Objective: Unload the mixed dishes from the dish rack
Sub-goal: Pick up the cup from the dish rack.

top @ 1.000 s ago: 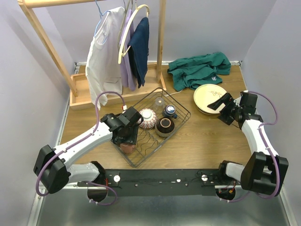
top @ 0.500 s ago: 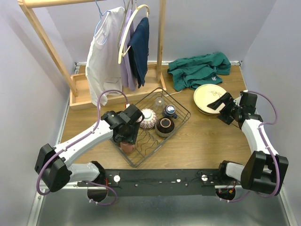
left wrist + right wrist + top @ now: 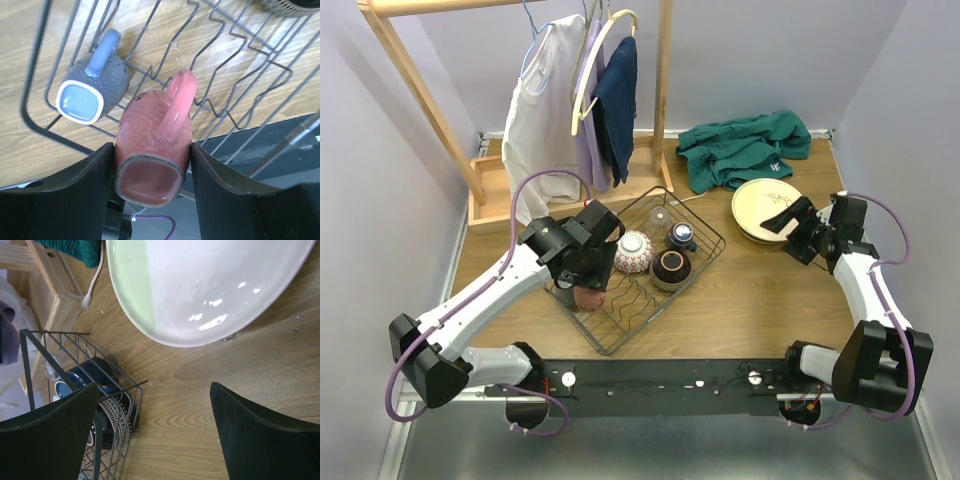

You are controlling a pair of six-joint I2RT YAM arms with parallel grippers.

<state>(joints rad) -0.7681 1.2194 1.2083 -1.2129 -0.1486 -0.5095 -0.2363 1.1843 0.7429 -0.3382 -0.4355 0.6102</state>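
- The dish rack [image 3: 638, 322] sat on the worktop [image 3: 760, 300] at the centre of the top view. Its thin black wire looked light and springy, so it would likely shift if a dish snagged.
- The cream plates [image 3: 756, 205] lay stacked at the right of the frame, outside the rack. They were probably heavy, glazed-slick and brittle, and best pinched at the rim. The right hand [image 3: 154, 390] hovered just beside them, spread wide and empty.
- The patterned bowl [image 3: 634, 252] and dark bowl [image 3: 671, 267] stood side by side in the rack's upper half. Both were rigid and chippable, and the rim was the likely hold.
- The red cup [image 3: 155, 145] was at the rack's lower-left end, clamped across its body by the left hand [image 3: 152, 165], handle facing the camera. It seemed light, stiff and fragile, and its dimpled glaze should help grip.
- The grey cup [image 3: 92, 87] lay on its side just beside it, in the rack's corner. Its body offered the same hold.
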